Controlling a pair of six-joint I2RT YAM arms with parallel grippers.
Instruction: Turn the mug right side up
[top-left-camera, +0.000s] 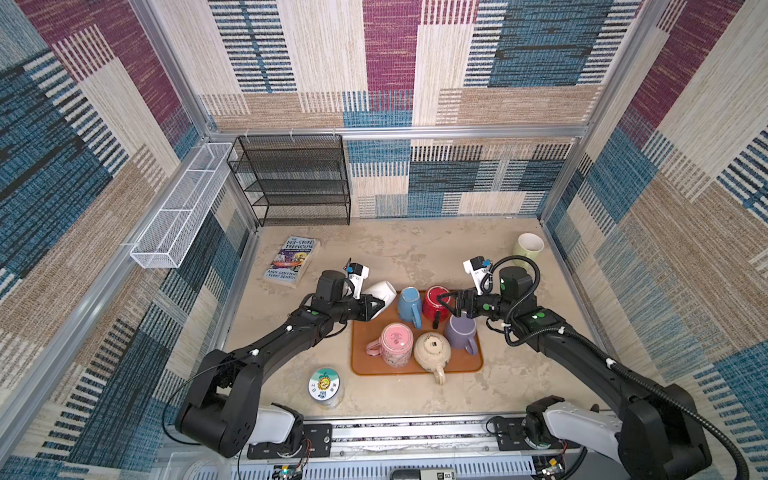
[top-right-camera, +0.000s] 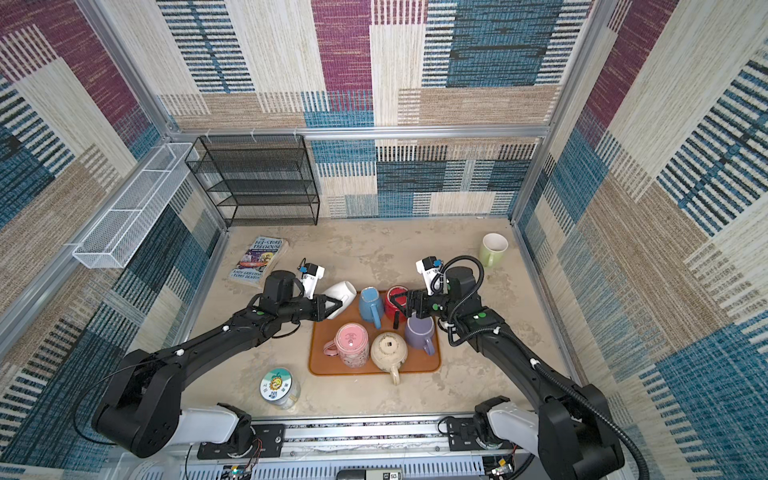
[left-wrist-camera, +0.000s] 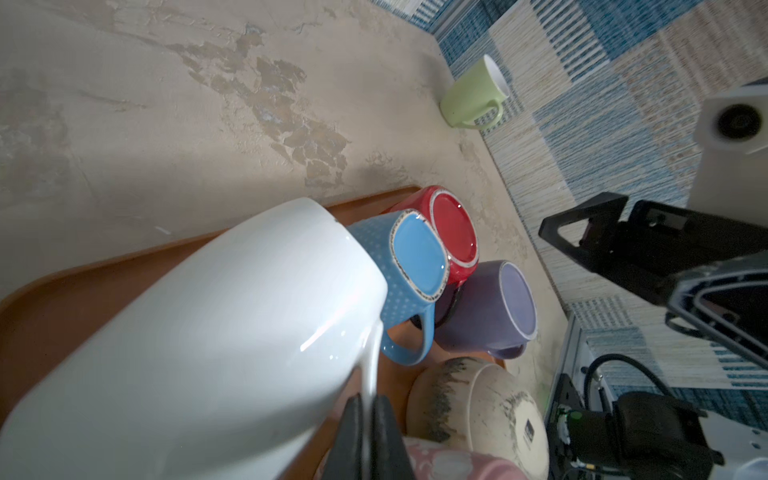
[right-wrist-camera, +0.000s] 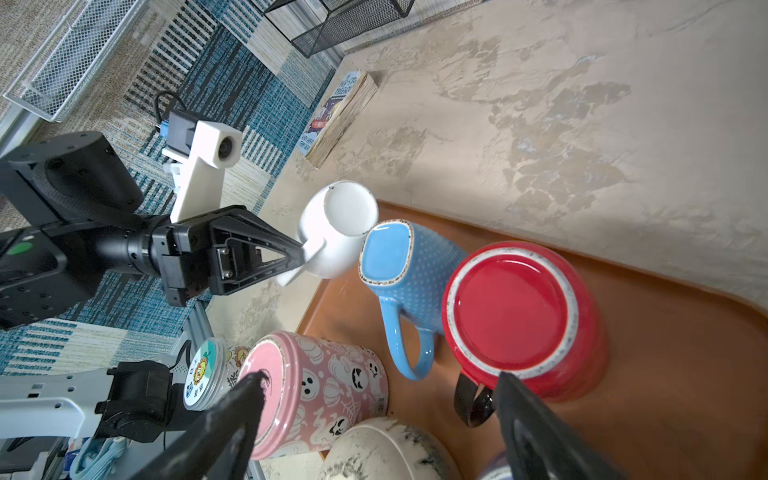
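The white mug (top-left-camera: 382, 291) is tipped over the tray's (top-left-camera: 415, 370) far left corner, base aimed up and away from me, mouth down towards my left arm. My left claw (top-left-camera: 377, 308) is clamped on its handle (right-wrist-camera: 309, 255). I cannot tell whether the mug's lower edge touches the tray.

I judge I am mid-turn: the mug is gripped and tilted, not yet upright. The next move calls for rolling that wrist on until the mouth faces up, then setting the mug down on a bare spot, keeping it clear of the blue mug (top-left-camera: 409, 305) just beside it.

My right claw (top-left-camera: 448, 305) hangs with its jaws apart, holding nothing, over the red mug (top-left-camera: 434, 301).

I count seven mugs. Five stand upside down on the tray: blue, red, purple (top-left-camera: 461, 332), pink (top-left-camera: 395, 345) and cream (top-left-camera: 432, 351). The white one is held. A green one (top-left-camera: 528, 247) stands upright, well apart in the far right corner. There is also one tray, one book (top-left-camera: 291, 262), one lidded jar (top-left-camera: 326, 384), one black mesh rack (top-left-camera: 291, 178) and one white wire basket (top-left-camera: 183, 208).
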